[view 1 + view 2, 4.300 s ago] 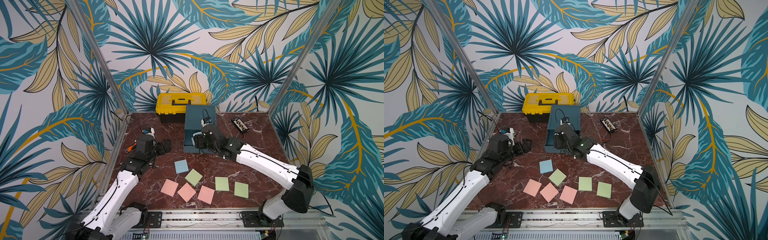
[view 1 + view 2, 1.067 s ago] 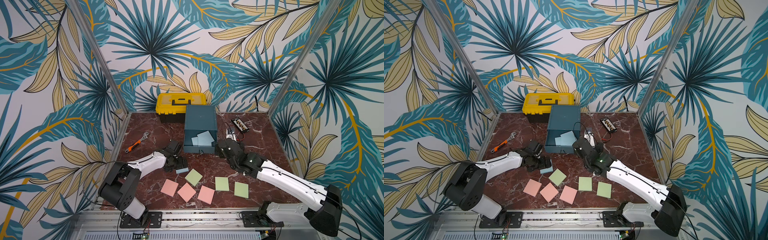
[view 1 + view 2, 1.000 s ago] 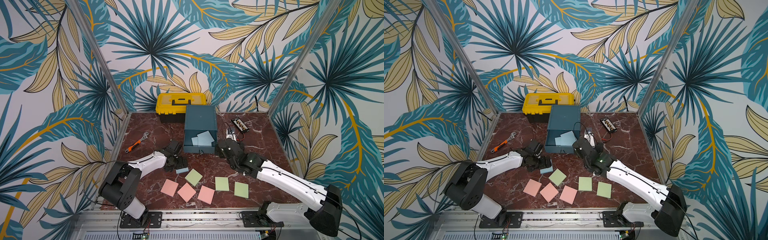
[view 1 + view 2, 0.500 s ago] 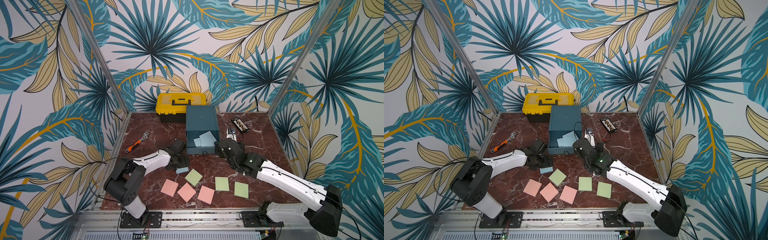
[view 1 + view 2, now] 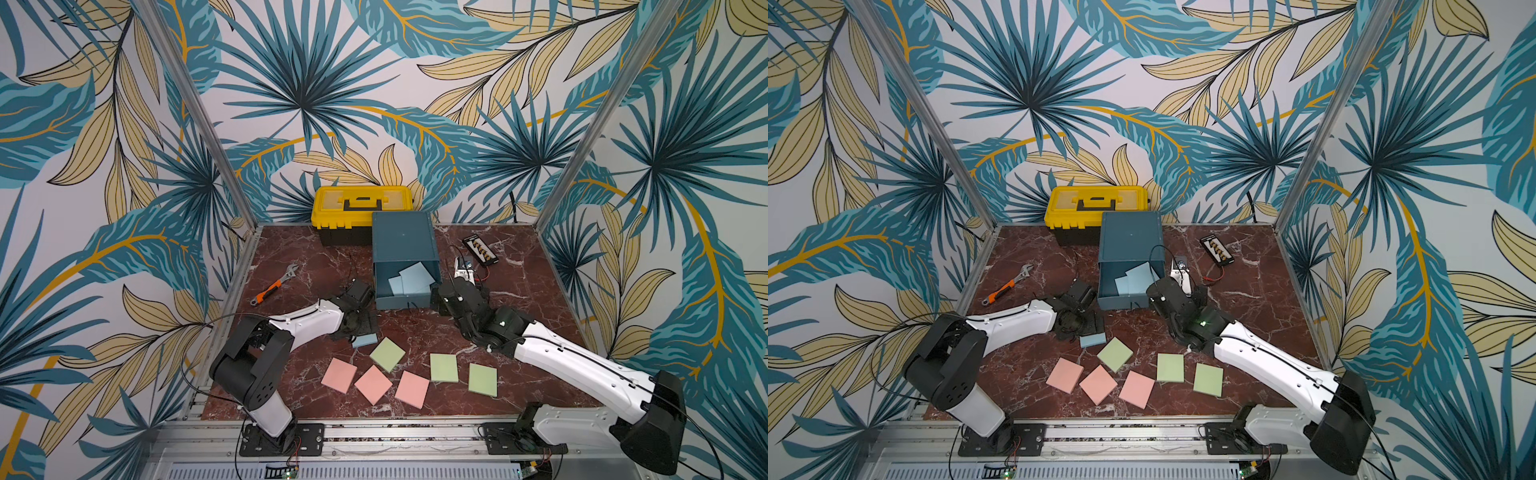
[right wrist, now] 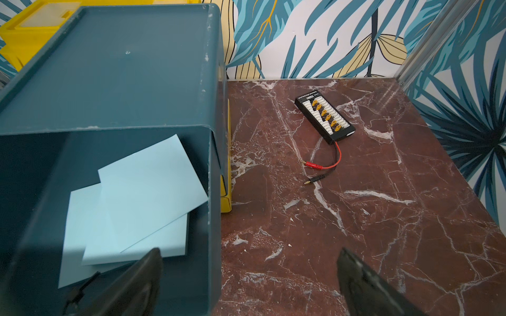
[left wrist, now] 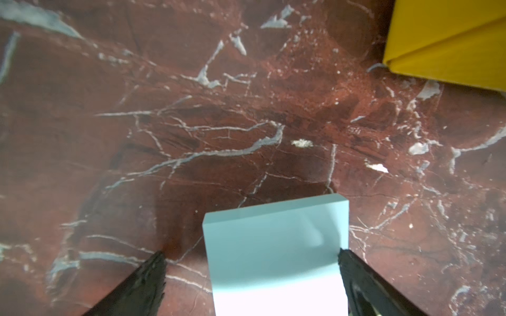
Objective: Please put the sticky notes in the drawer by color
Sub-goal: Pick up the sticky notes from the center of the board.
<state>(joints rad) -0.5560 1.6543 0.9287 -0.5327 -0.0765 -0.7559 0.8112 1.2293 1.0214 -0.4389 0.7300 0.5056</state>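
Left gripper [image 7: 249,253] dropped, open, over my light-blue pad [image 7: 273,232] by the drawer [image 5: 405,241], half hiding it; right gripper [image 6: 248,251] sat open too.

Three walls [image 5: 374,62] papered with large teal and tan palm leaves on white enclose a table [image 5: 532,266] of dark red marble with pale veins. Two slanting metal posts [image 5: 198,112] rise from its back corners. A metal rail [image 5: 395,436] runs along the front edge.
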